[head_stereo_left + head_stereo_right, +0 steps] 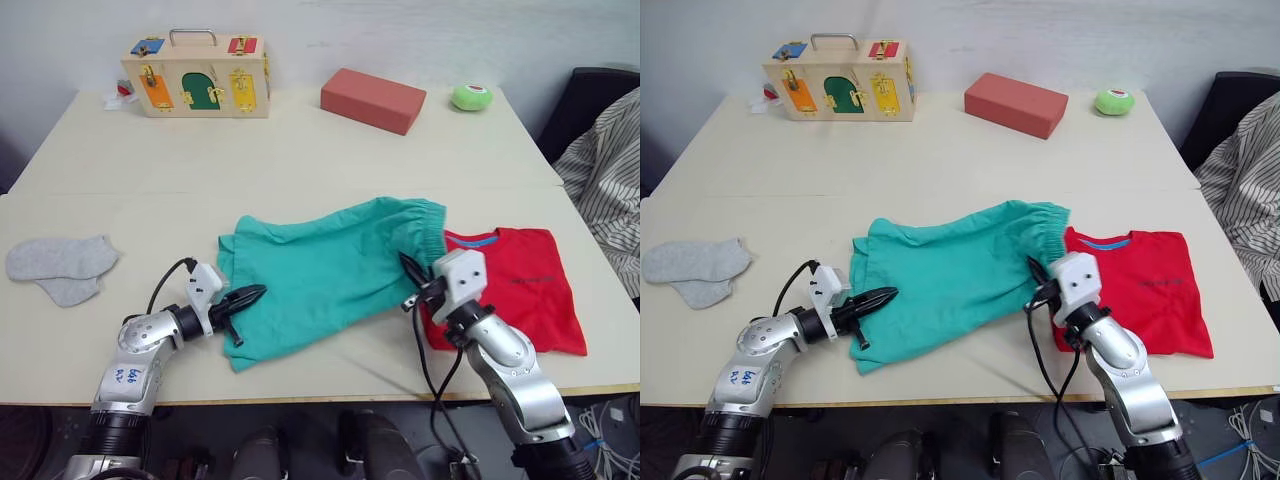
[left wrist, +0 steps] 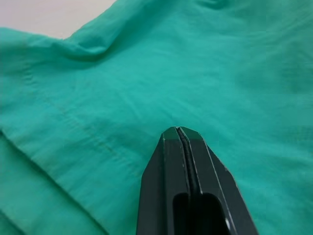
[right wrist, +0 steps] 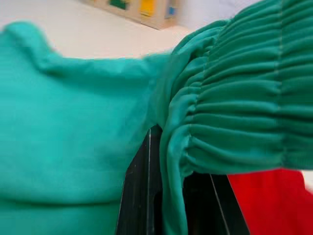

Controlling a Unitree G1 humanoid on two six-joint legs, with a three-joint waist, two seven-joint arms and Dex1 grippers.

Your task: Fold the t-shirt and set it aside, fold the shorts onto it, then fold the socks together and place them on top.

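Right gripper (image 1: pixel 1036 283) of mine pinches the waistband of the shorts (image 1: pixel 950 276); my left gripper (image 1: pixel 243 299) is closed tight with nothing in it, resting on the leg end. I think the t-shirt (image 1: pixel 1150 290) part is done: it lies folded near the table's (image 1: pixel 940 150) right edge, and the waistband just overlaps it. The shorts are folded once lengthwise. The socks (image 1: pixel 62 264) wait, well apart on my left. A toy box (image 1: pixel 198 80), red brick (image 1: pixel 372 99) and green ball (image 1: pixel 470 96) sit far back, blocking nothing.
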